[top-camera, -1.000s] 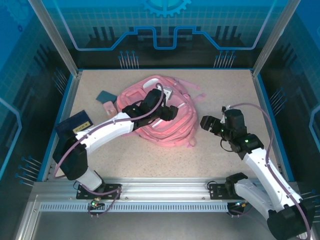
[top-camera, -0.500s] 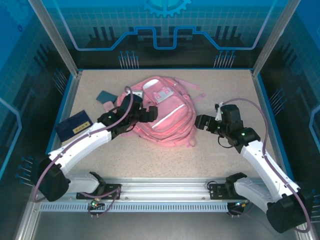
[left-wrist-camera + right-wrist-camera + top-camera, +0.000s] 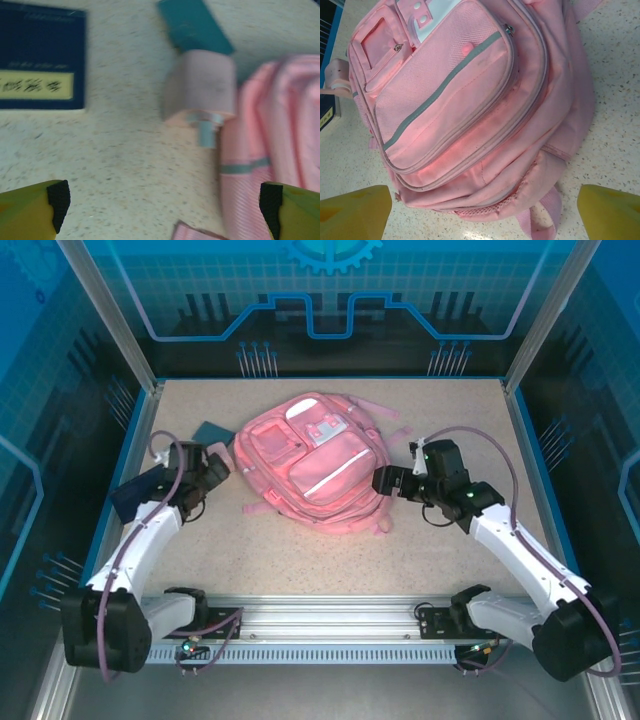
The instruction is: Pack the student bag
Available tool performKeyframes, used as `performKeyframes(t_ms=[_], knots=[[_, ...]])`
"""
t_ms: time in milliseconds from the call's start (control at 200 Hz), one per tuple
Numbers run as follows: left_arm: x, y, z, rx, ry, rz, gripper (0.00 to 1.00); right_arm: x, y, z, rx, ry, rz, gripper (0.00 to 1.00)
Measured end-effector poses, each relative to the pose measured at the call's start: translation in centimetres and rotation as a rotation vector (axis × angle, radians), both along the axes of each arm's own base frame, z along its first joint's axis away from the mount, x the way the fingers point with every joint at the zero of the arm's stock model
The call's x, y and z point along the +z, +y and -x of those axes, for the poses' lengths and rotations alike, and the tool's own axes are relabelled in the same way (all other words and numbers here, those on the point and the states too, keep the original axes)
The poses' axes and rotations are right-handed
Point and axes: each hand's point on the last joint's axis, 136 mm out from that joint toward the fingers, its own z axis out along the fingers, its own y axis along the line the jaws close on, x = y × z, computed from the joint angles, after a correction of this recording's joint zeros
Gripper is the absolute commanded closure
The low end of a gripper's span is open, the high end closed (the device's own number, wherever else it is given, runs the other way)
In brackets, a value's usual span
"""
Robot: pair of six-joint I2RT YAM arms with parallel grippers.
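The student bag (image 3: 315,465) is a pink backpack lying flat in the middle of the table, front pockets up, all zips shut. My left gripper (image 3: 208,462) hovers open over bare table just left of the bag. In its wrist view the yellow fingertips (image 3: 35,207) stand far apart around the gripper (image 3: 162,212), with the bag's edge (image 3: 280,125) on the right. My right gripper (image 3: 384,481) is open at the bag's right side. Its wrist view looks down on the bag (image 3: 465,105), the gripper (image 3: 482,215) open over the bag's lower edge and holding nothing.
A dark blue book with a yellow label (image 3: 40,55) (image 3: 135,495) lies at the left, partly under my left arm. A teal flat item (image 3: 195,25) (image 3: 212,430) and a small pink box (image 3: 200,87) lie beside the bag's left edge. Blue walls ring the table.
My left arm has drawn back leftward off the bag. The bag still lies flat with its front up. My right gripper has moved left, closer to the bag.
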Motion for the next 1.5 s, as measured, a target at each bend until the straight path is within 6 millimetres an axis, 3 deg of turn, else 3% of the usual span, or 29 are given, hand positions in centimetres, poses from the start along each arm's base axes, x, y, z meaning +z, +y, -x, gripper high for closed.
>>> performKeyframes(t_ms=[260, 525, 695, 840, 1091, 1501], knots=[[-4.1, 7.4, 0.5, 0.298, 0.035, 0.162, 0.01, 0.6, 0.7, -0.9, 0.020, -0.006, -0.006, 0.01], [-6.6, 13.2, 0.0, 0.443, 0.102, 0.175, 0.02, 0.6, 1.4, -1.6, 0.036, -0.012, -0.025, 0.01], [-8.8, 15.9, -0.7, 0.469, 0.164, 0.169, 0.02, 0.3, 1.7, -1.6, 0.049, -0.001, -0.030, 0.00], [-10.8, 16.8, -0.3, 0.477, 0.222, 0.168, 0.03, 0.0, 1.9, -1.6, 0.062, 0.007, -0.030, 0.00], [-10.4, 17.2, -1.2, 0.461, 0.212, 0.161, 0.07, -0.7, 2.2, -1.7, 0.074, 0.030, -0.031, 0.00], [-10.4, 15.5, -1.9, 0.419, 0.200, 0.255, 0.08, -0.4, 2.5, -2.1, 0.079, 0.025, -0.038, 0.01]])
